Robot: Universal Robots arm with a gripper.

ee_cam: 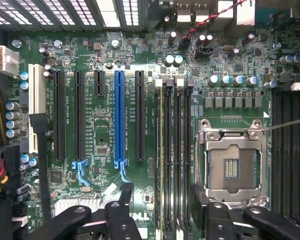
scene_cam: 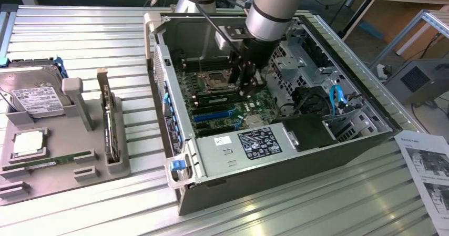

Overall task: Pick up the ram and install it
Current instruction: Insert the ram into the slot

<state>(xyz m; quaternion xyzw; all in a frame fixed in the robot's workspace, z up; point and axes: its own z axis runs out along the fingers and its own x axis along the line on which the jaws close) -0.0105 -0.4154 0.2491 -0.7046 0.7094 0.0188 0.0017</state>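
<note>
A robot arm reaches down into an open computer case point(scene_cam: 232, 165) lying on its side on a slatted metal table point(scene_cam: 84, 36).

The exterior view shows part of the bench. The claw point(scene_cam: 247, 86) hangs low over the green motherboard point(scene_cam: 210, 110), just beside the processor socket point(scene_cam: 212, 79). Well apart from the case, on the exterior view's left, a grey tray point(scene_cam: 63, 181) holds a hard drive point(scene_cam: 35, 96), a square silver chip point(scene_cam: 27, 143), a dark card point(scene_cam: 109, 123) standing on edge, and a spare green stick point(scene_cam: 49, 161) lying flat. A printed sheet point(scene_cam: 428, 167) lies on the exterior view's right.

The wrist view looks straight down onto the motherboard and gives detail the other camera cannot. The claw point(ee_cam: 160, 192) is released: its two black fingers point(ee_cam: 125, 197) stand spread apart, gripping nothing. Between them runs a bank of four narrow memory slots. The ram point(ee_cam: 160, 150) appears to sit in the outermost slot of that bank, the one farthest from the empty silver socket point(ee_cam: 233, 165). It stands on edge, so just its thin yellow-green top edge faces the camera.

The ram's long axis runs parallel to the neighbouring slots and to the blue card slot point(ee_cam: 119, 115). One end points toward the fingers, the other toward the row of round capacitors point(ee_cam: 173, 60).
</note>
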